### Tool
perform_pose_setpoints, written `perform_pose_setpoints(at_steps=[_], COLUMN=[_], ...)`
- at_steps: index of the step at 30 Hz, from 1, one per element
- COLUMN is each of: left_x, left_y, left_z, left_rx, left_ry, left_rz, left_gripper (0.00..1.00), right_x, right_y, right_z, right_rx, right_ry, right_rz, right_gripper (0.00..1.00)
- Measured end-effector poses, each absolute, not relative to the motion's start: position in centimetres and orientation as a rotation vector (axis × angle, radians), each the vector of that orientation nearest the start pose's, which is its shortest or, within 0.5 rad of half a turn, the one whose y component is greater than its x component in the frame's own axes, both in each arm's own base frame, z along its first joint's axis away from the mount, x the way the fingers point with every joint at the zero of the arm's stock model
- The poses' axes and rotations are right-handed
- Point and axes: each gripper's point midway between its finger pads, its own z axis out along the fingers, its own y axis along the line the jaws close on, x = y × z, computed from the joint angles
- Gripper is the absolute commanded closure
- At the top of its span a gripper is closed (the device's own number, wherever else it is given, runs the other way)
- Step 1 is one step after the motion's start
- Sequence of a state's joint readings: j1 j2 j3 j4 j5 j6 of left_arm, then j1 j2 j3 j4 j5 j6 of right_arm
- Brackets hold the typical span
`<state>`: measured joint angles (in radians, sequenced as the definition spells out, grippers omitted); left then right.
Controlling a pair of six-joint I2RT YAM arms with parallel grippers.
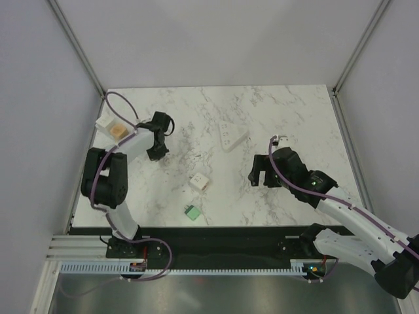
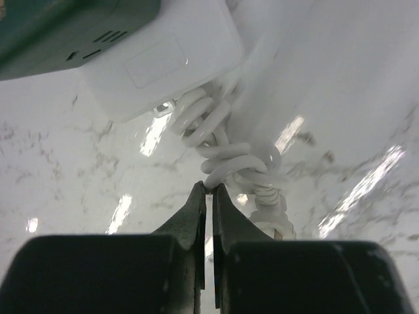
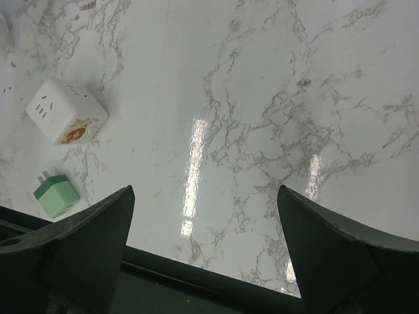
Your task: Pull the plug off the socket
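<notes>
The left tool (image 1: 158, 148) is closed. In its wrist view the two dark fingers (image 2: 193, 216) stand with only a thin slit between them, and their tips meet a knotted coil of white cord (image 2: 226, 160). Whether a strand is pinched there cannot be told. Just past the coil, ahead of this tool, lies a white block (image 2: 160, 62) that the cord runs to, and a dark green shape (image 2: 65, 29) with small slots overlaps its far left corner. The right tool (image 1: 260, 171) is wide open over bare table (image 1: 301, 111), its fingers (image 3: 85, 242) spread far apart with nothing between them. The socket (image 1: 234, 134), a long narrow white strip, lies flat on the table between the two tools. It is ahead and to the left of the right tool and to the right of the left one, touching neither. From above its outlet faces are too small to read, and whether a plug sits in it cannot be told. Left of the right tool and nearer the arm bases rest a white cube outlet (image 1: 200, 182) and a small green plug (image 1: 192, 212), apart from each other, the plug's prongs showing in the right wrist view. An orange-topped white cube (image 1: 111, 127) sits to the left of the left tool, beside its arm.
</notes>
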<state>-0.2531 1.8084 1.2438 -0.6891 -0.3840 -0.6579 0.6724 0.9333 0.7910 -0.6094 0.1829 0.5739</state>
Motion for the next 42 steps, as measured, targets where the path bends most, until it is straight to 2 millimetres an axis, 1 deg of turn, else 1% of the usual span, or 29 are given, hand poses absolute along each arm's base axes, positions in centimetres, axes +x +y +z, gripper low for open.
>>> perform_pose_setpoints(at_steps=[3,4,5,6,8,9,10,11,12,13,14,15,17,19,20,23,25,27,29,32,37,40,42], left_x=[31.5,30.0,28.6,27.2,25.0,24.1,23.1,22.5,22.1,21.9,22.1,22.2,22.7,23.7,24.4,27.6,29.7,31.1,32.0,32.5,32.0,32.1,32.2], left_y=[-5.1,-5.2,-5.4,-5.5,-5.8,-5.8,-5.8,-5.9,-5.9,-5.9,-6.0,-6.1,-6.1,-5.8,-5.6,-4.7,-3.8,-3.0,-2.1,-1.5,-0.4,0.0,0.4], left_z=[4.4,4.4,4.4,4.4,4.4,4.5,4.7,5.0,5.4,5.9,6.5,6.9,7.8,8.9,9.4,11.0,11.7,12.0,12.1,11.6,10.1,9.8,9.2], left_rx=[-0.638,-0.65,-0.667,-0.681,-0.717,-0.733,-0.752,-0.773,-0.791,-0.801,-0.806,-0.808,-0.813,-0.822,-0.827,-0.857,-0.876,-0.885,-0.893,-0.903,-0.912,-0.916,-0.926], left_ry=[2.625,2.629,2.626,2.629,2.624,2.619,2.612,2.595,2.574,2.558,2.537,2.524,2.51,2.494,2.488,2.465,2.451,2.439,2.435,2.45,2.496,2.509,2.519], left_rz=[0.259,0.236,0.201,0.172,0.099,0.072,0.042,0.012,-0.016,-0.037,-0.057,-0.068,-0.069,-0.037,-0.021,0.026,0.065,0.098,0.145,0.208,0.327,0.368,0.387], left_gripper=[0.98,0.96,0.9,0.7,0.46,0.28,0.18,0.13,0.09,0.08,0.06,0.0,0.0,0.0,0.0,0.0,0.0,0.0,0.0,0.0,0.0,0.0,0.01], right_x=[22.2,22.2,22.2,22.2,22.3,22.3,22.4,22.4,22.5,22.5,22.4,22.4,22.3,22.3,22.3,22.2,22.2,22.1,22.1,22.0,22.0,22.1,22.1], right_y=[16.7,16.8,17.0,17.1,17.4,17.6,17.7,17.8,17.9,18.0,18.1,18.1,18.2,18.3,18.4,18.5,18.5,18.5,18.5,18.4,18.4,18.4,18.4], right_z=[15.4,15.2,15.0,14.8,14.3,14.1,13.9,13.8,13.6,13.5,13.3,13.2,12.9,12.8,12.7,12.8,13.0,13.2,13.5,13.9,14.5,14.2,13.8], right_rx=[-0.025,-0.028,-0.032,-0.036,-0.045,-0.05,-0.053,-0.056,-0.058,-0.061,-0.066,-0.072,-0.084,-0.094,-0.098,-0.109,-0.112,-0.111,-0.11,-0.108,-0.106,-0.108,-0.112], right_ry=[2.337,2.34,2.345,2.351,2.366,2.374,2.378,2.383,2.385,2.39,2.396,2.401,2.41,2.414,2.414,2.412,2.407,2.398,2.388,2.373,2.352,2.36,2.375], right_rz=[0.437,0.442,0.448,0.452,0.454,0.458,0.457,0.459,0.459,0.461,0.463,0.467,0.468,0.468,0.47,0.482,0.487,0.493,0.5,0.51,0.52,0.513,0.502], right_gripper=[0.02,0.02,0.02,0.02,0.02,0.02,0.02,0.02,0.02,0.02,0.02,0.02,0.02,0.02,0.02,0.02,0.02,0.02,0.02,0.02,0.02,0.02,0.02])
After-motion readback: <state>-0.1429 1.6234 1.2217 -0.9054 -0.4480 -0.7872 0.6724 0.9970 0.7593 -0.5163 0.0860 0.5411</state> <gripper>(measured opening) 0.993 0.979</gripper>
